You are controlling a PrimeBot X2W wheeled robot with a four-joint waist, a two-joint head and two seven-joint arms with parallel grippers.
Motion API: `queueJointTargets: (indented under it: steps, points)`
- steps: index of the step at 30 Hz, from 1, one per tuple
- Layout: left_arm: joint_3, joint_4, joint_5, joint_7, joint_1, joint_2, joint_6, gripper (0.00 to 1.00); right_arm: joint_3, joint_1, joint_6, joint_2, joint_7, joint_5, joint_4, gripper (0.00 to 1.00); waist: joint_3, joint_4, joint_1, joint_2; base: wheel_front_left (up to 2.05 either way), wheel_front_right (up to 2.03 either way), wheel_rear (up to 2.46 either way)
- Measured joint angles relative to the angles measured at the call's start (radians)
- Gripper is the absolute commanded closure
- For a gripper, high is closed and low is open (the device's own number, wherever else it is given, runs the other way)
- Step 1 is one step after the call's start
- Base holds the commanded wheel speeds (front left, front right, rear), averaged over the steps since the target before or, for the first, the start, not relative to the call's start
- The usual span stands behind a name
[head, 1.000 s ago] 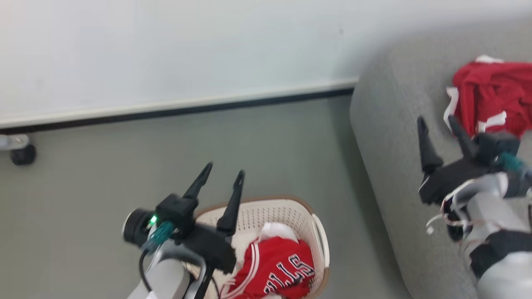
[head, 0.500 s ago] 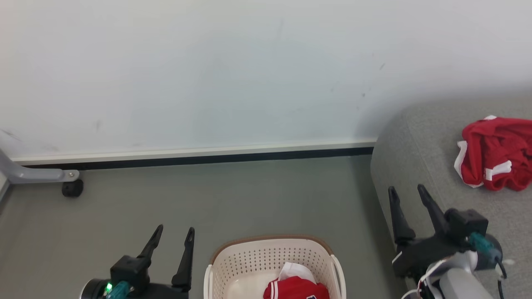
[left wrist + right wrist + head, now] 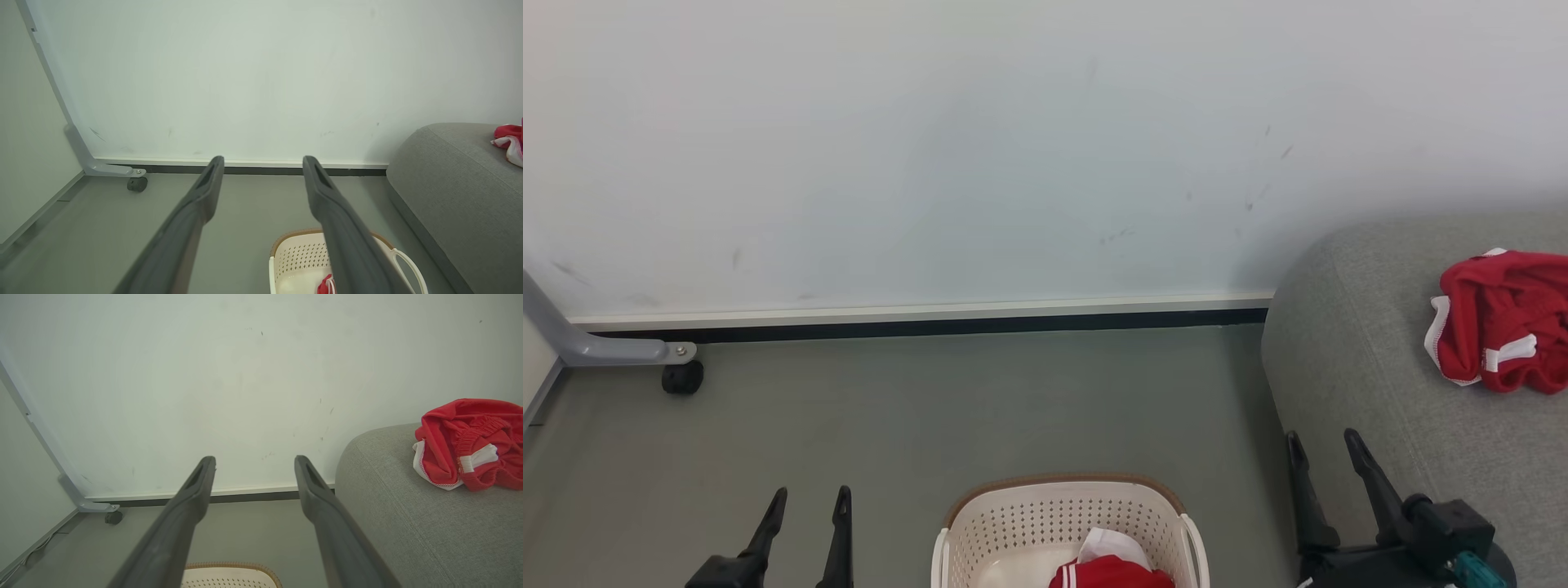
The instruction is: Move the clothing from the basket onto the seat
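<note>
Entries placed against the basket (image 3: pixel 1029 523), largest first

- Wall (image 3: pixel 931 147): pale, scuffed, behind the basket; white-and-black skirting strip (image 3: pixel 915 318) at its foot
- Floor (image 3: pixel 972 408): grey-green, bare on all sides of the basket
- Seat (image 3: pixel 1347 376): grey upholstery, rounded corner, right of the basket, with a strip of floor between them
- Basket: cream, perforated, brown rim, standing on the floor, its near half cut off in the head view
- Right gripper (image 3: pixel 1321 435): right of the basket, at the seat's near edge, jaws spread wide, empty
- Left gripper (image 3: pixel 812 492): left of the basket, over bare floor, apart from the rim, jaws spread wide, empty
- Plain red garment (image 3: pixel 1499 327): white trim, crumpled on the seat, well right of the basket
- Second red garment (image 3: pixel 1111 573): white trim, inside the basket in front of its perforated far wall, mostly cut off
- Frame leg (image 3: pixel 605 347) with black castor (image 3: pixel 682 377): well left of the basket, by the skirting strip

Changes: a second ago the left gripper overlapped the basket's left rim and now stands clear of it. The right gripper was just beside the plain red garment and is now well short of it. The head camera has lifted, so the second garment's lettering is out of frame
</note>
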Motion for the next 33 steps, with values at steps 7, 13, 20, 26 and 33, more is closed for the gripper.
queueJointTargets:
  steps: [7, 13, 20, 26, 33]
  points:
    - [0.058, -0.031, 0.048, 0.000, 0.031, -0.015, 0.000, 0.00, -0.010, 0.076, -0.017, -0.001, 0.000, -0.001, -0.085, 0.00, 0.004, -0.002, 0.0000, 0.0000, 0.00, 0.00, 0.00]
    - [0.101, -0.053, 0.097, -0.001, 0.058, -0.020, 0.000, 0.00, -0.026, 0.115, -0.026, -0.001, 0.000, -0.001, -0.138, 0.00, 0.009, -0.008, 0.0000, 0.0000, 0.00, 0.00, 0.00]
    - [0.136, -0.068, 0.118, -0.001, 0.076, -0.038, 0.000, 0.00, -0.038, 0.131, -0.035, -0.001, 0.007, -0.001, -0.174, 0.00, 0.014, -0.019, 0.0000, 0.0000, 0.00, 0.00, 0.00]
    - [0.151, -0.086, 0.148, -0.001, 0.080, -0.059, 0.000, 0.00, -0.049, 0.133, -0.043, -0.002, 0.023, -0.001, -0.206, 0.00, 0.018, -0.024, 0.0000, 0.0000, 0.00, 0.00, 0.00]
    - [0.160, -0.095, 0.157, -0.001, 0.081, -0.072, 0.000, 0.00, -0.058, 0.135, -0.044, -0.002, 0.040, -0.001, -0.230, 0.00, 0.023, -0.024, 0.0000, 0.0000, 0.00, 0.00, 0.00]
